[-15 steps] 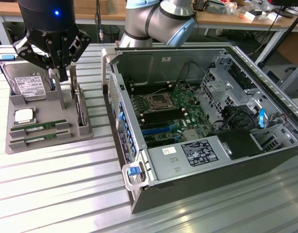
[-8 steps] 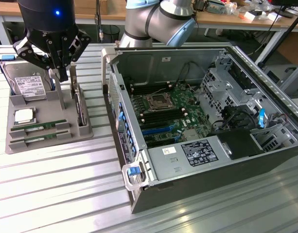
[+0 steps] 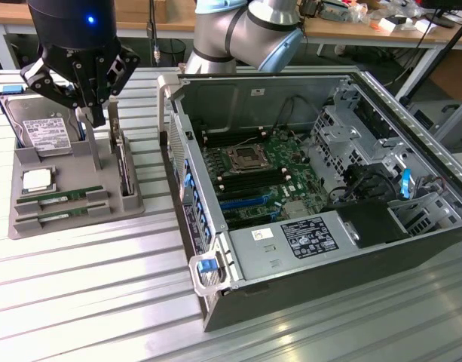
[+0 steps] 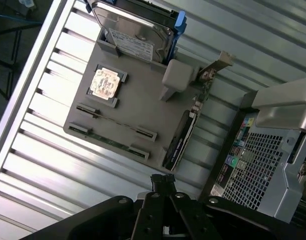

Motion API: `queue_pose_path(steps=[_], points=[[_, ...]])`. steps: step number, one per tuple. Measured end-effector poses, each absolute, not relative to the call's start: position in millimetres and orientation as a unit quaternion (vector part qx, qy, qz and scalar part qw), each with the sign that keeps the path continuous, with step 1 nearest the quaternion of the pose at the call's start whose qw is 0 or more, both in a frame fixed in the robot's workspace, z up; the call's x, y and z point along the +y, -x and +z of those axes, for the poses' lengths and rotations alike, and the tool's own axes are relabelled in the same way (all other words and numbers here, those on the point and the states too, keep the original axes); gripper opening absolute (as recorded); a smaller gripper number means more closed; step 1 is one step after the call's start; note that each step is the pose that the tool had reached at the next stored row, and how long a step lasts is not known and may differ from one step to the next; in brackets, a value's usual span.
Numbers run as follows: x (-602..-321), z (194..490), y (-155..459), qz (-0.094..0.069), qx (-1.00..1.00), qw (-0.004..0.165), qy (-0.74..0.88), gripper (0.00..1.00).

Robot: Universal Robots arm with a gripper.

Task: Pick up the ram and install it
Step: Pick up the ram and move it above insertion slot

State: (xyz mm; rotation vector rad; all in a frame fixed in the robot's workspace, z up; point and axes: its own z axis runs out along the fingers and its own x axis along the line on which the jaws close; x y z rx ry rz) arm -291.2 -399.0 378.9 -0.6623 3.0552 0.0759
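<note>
The fingers are pressed together with nothing between them, and the black gripper hangs over the far part of a grey tray at the exterior view's left, on a ribbed metal table. At the tray's far left corner a silver hard drive with a white label leans in its holder, and the fingertips hang just beside its right edge, over a grey post. Nearer on the left side a small square processor chip lies flat in its pocket. Along the tray's near edge stand the two green sticks, side by side and parallel: the farther ram stick and the nearer ram stick, each on its long edge in its own slot and both apart from the gripper. On the tray's right side a dark expansion card stands on edge. Right of the tray sits an open computer case, just beside it, with the silver arm above its far wall. Inside, the green motherboard lies flat with a processor socket at its middle and black memory slots on either side.
</note>
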Motion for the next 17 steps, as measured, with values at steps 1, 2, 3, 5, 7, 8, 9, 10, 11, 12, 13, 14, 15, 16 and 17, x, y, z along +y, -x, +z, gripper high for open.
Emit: queue_pose_path(steps=[1,2,3,5,7,8,9,10,11,12,13,14,15,16,17], points=[[-399.0,379.0,291.2,0.024,0.976,0.007,0.214,0.11],[-399.0,378.9,291.3,0.024,0.976,0.007,0.217,0.11],[-398.9,378.9,291.3,0.024,0.975,0.007,0.219,0.11],[-398.9,378.9,291.3,0.024,0.974,0.007,0.224,0.11],[-399.0,378.9,291.2,0.024,0.974,0.007,0.227,0.11],[-399.0,378.9,291.2,0.024,0.973,0.007,0.228,0.11],[-399.0,378.9,291.2,0.024,0.973,0.007,0.23,0.11],[-399.0,378.9,291.3,0.024,0.973,0.007,0.232,0.11],[-399.0,378.9,291.3,0.024,0.972,0.007,0.233,0.11],[-398.9,378.9,291.3,0.024,0.972,0.007,0.235,0.11],[-398.9,378.9,291.3,0.024,0.971,0.007,0.236,0.11],[-398.9,378.9,291.2,0.024,0.971,0.007,0.238,0.11],[-399.0,378.9,291.2,0.024,0.97,0.007,0.24,0.11],[-399.0,378.9,291.2,0.024,0.97,0.006,0.243,0.11],[-398.9,378.9,291.3,0.025,0.969,0.006,0.246,0.11]])
